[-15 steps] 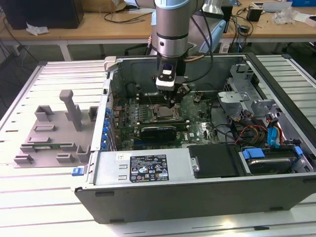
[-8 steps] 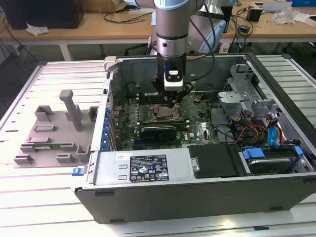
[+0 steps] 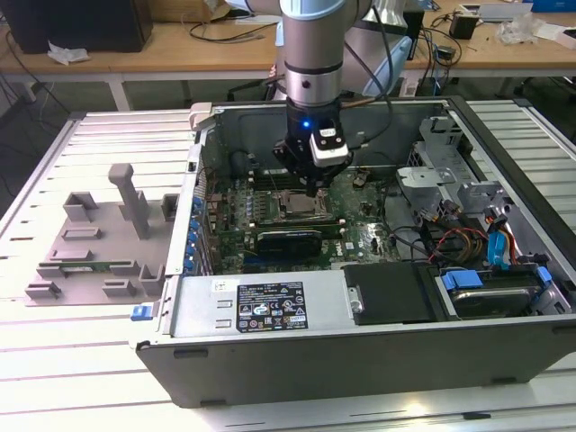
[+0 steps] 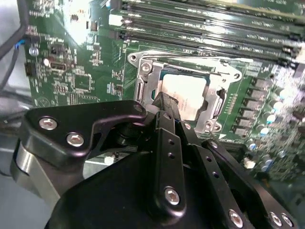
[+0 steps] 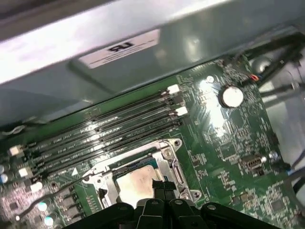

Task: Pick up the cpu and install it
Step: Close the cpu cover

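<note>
Over one cpu (image 4: 187,90) seated in one socket (image 4: 147,71), the tool (image 4: 163,99) hangs pressed together.

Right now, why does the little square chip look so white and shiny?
In the second wrist view, light bounces off the metal top of the cpu as whitish glare, and a motherboard corner washes out bright; in the first wrist view the cpu looks duller tan, while the case wall beyond the memory slots gleams.
</note>
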### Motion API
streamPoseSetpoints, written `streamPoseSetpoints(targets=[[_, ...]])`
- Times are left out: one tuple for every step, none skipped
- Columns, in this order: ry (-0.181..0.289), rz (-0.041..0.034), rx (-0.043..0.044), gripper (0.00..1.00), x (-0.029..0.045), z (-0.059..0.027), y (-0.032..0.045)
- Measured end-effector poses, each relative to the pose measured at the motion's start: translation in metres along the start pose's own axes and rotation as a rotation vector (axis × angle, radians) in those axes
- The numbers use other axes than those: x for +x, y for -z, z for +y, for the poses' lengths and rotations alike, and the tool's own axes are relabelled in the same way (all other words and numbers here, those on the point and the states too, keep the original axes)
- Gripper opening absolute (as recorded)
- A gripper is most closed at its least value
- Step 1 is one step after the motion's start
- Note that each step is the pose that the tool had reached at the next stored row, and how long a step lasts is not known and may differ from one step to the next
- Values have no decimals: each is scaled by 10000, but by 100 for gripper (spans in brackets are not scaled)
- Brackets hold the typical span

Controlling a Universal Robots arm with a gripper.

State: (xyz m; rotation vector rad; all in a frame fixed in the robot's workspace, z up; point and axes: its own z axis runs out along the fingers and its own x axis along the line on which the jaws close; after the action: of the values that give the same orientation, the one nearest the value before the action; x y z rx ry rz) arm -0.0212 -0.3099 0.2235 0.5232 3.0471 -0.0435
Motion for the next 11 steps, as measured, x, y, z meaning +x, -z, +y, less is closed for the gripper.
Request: streamPoseSetpoints(targets=[[191,-3,-10,11,0,0,-5],[360,-7,-18,11,3,0,-9],[543,-11,-30,11,7,-2,-16],[673,-13,-36,11,12,-4,-20],[772,-15,-41,11,24,-8,-23],[816,-15,-43,11,42,-14,-25],[842,-16,-47,11,69,-23,-28],[857,-17,-48,11,93,-31,-30],[874,-17,-49,11,129,-43,-32],[889,-18,-49,11,154,-52,-33],[963,-19,-52,11,185,-63,-38]])
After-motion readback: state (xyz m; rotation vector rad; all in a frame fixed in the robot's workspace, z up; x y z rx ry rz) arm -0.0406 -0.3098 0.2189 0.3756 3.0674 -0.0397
